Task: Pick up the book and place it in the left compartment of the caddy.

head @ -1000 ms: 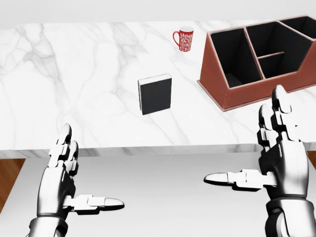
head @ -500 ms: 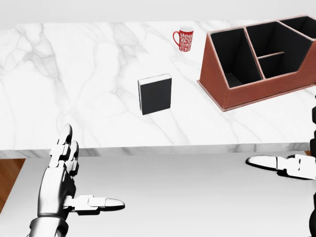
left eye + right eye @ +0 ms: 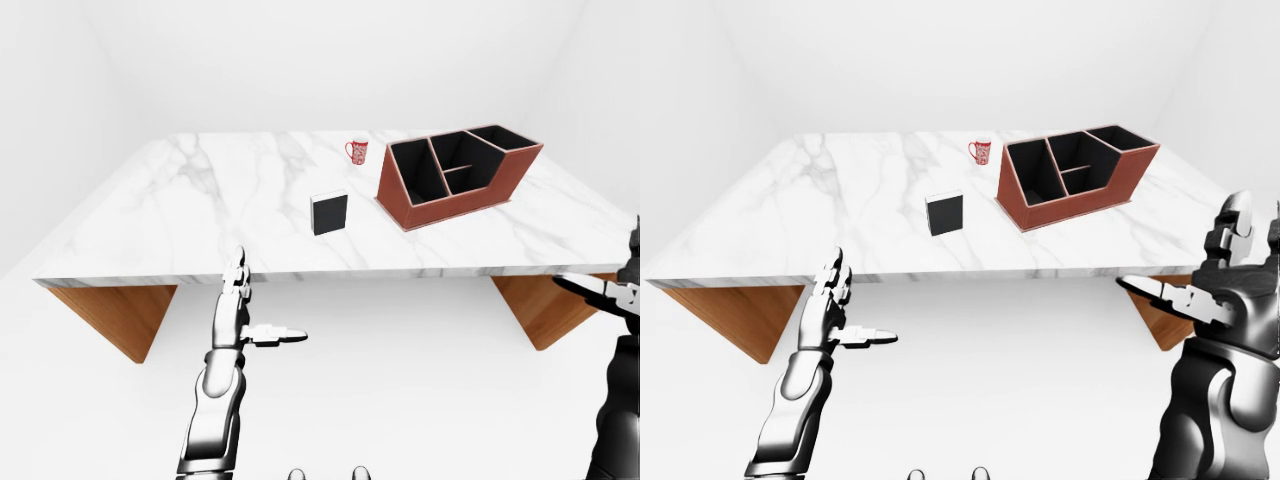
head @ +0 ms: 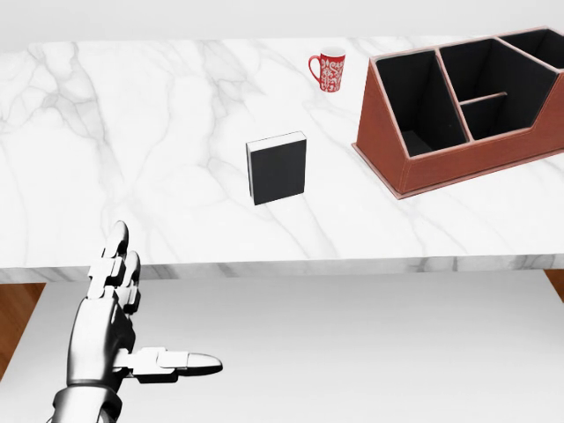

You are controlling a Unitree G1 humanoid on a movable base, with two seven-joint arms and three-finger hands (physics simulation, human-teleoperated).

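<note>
The book stands on the table at 8 o'clock from the caddy; both the left hand and the right hand are spread wide and empty; the book could be tipped over by a clumsy reach, or the mug at 12 o'clock knocked.

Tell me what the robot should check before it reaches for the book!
1. Book in view, standing alone on the table: ok.
2. Left hand empty, open: ok.
3. Right hand empty, open: ok. It shows only in the eye views, far right.
4. Hands near the book: not ok. Both hang short of the table edge.
5. Left compartment of the caddy empty: ok, it looks dark and bare.
6. Mug clear of the path: ok, it sits above the book in the head view, apart from the caddy.
</note>
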